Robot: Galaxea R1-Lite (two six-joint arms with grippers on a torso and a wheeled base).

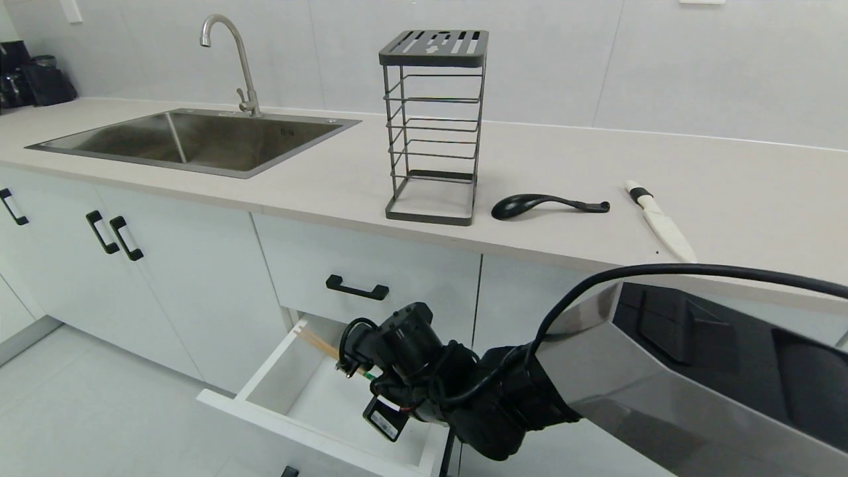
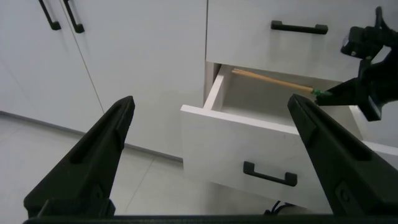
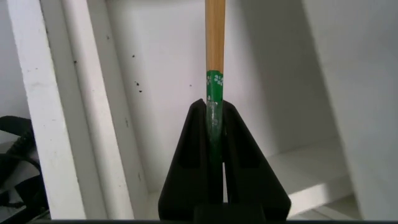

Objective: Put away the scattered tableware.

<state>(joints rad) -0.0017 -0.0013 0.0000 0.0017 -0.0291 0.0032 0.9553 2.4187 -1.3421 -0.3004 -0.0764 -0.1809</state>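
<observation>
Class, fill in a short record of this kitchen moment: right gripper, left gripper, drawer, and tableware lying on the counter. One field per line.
Right gripper: shut on a pair of bamboo chopsticks with green ends, over the drawer
Left gripper: open, holding nothing, facing the drawer front
Drawer: pulled open, below the counter
On the counter: black spoon and white knife, to the right of the wire rack
</observation>
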